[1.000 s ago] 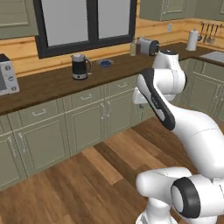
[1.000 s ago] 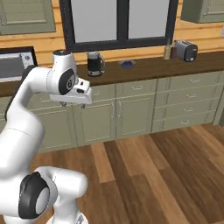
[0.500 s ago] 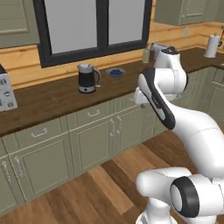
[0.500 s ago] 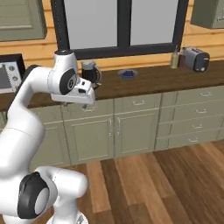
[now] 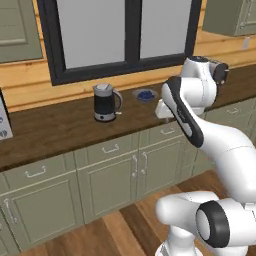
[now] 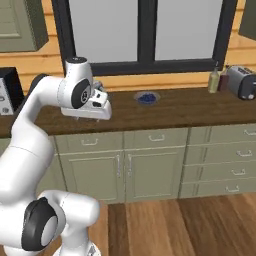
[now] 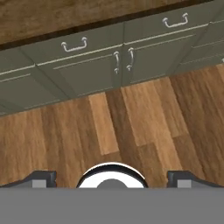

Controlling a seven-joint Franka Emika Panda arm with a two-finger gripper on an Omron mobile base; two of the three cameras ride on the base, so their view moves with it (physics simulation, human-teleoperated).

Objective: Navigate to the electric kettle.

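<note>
Kettle first: the electric kettle, a black cylinder with silver lid, base ring and loop handle, stands on the dark wooden counter below the window. From the right base, a blue dish and rounded silver toaster sit there. Hand view: plank floor, panelled green cabinets; gripper fingertips wide apart, empty.
</note>
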